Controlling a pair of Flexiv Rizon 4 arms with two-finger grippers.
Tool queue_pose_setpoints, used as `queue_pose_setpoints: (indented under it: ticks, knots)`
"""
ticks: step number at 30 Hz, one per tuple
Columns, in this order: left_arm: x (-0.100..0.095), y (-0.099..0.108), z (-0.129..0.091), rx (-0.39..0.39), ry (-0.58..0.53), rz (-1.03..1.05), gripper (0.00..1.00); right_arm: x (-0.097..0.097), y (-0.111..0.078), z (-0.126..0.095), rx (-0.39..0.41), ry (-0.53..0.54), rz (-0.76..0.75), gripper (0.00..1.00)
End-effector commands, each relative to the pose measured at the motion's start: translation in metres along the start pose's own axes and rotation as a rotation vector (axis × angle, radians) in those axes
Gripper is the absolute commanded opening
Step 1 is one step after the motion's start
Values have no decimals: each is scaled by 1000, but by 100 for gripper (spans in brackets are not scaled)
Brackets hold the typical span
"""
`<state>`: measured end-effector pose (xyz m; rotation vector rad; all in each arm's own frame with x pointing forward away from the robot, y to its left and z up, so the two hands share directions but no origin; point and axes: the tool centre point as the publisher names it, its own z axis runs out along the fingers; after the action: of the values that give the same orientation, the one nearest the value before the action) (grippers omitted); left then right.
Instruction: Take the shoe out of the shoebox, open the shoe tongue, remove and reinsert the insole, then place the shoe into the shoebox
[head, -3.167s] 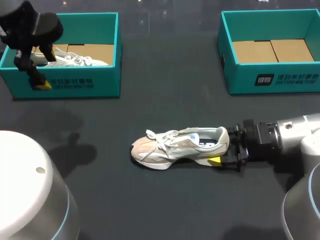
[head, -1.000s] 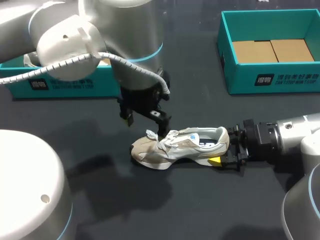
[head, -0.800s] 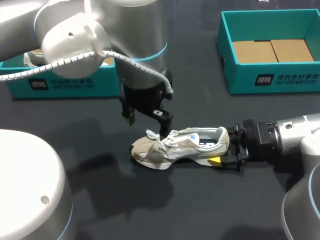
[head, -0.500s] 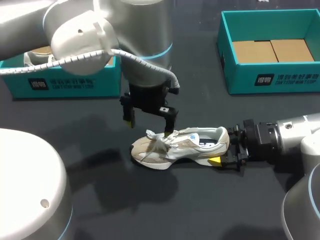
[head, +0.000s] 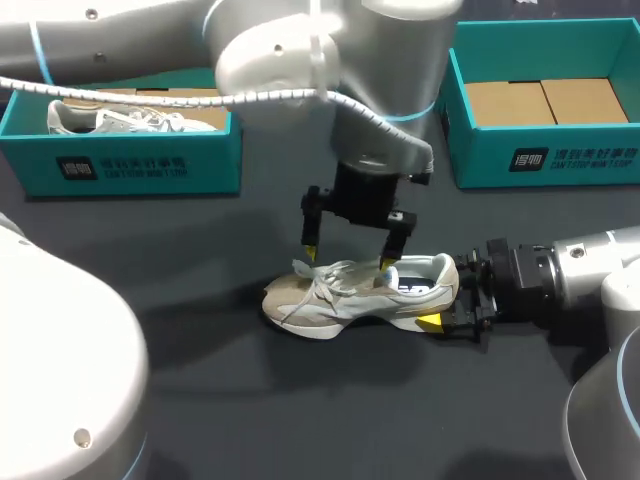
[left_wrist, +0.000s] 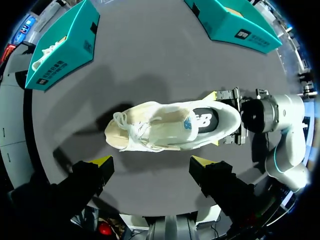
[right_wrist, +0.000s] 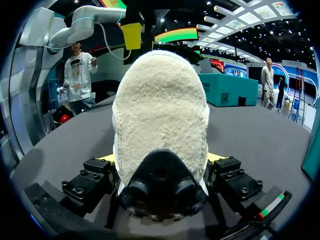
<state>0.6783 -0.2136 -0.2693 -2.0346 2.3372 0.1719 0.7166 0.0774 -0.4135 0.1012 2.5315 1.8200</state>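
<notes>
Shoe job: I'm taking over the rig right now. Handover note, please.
Left gripper: open, fingers over the shoe near the laces and tongue; contact unclear.
Right gripper: shut on the shoe's heel.
The shoe stands upright on the table, between the boxes. The left shoebox holds a second shoe; the right shoebox is empty.
Done: shoe out of its box.
Left: open the tongue, pull and refit the insole, put the shoe back in the box.
</notes>
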Motion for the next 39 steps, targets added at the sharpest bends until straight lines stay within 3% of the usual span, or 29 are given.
queue_pose_setpoints:
  ticks: [1,6,18,29,39]
  knots:
    - [14,-3,0,-14,-69,0,100,1,1,0,5,0,1,0]
    - [14,-3,0,-14,-69,0,100,1,1,0,5,0,1,0]
    - [38,-23,19,-53,-73,-52,100,1,1,0,5,0,1,0]
    - [38,-23,19,-60,-61,-51,100,1,1,0,5,0,1,0]
    - [49,-37,35,-70,-98,-54,100,1,1,0,5,0,1,0]
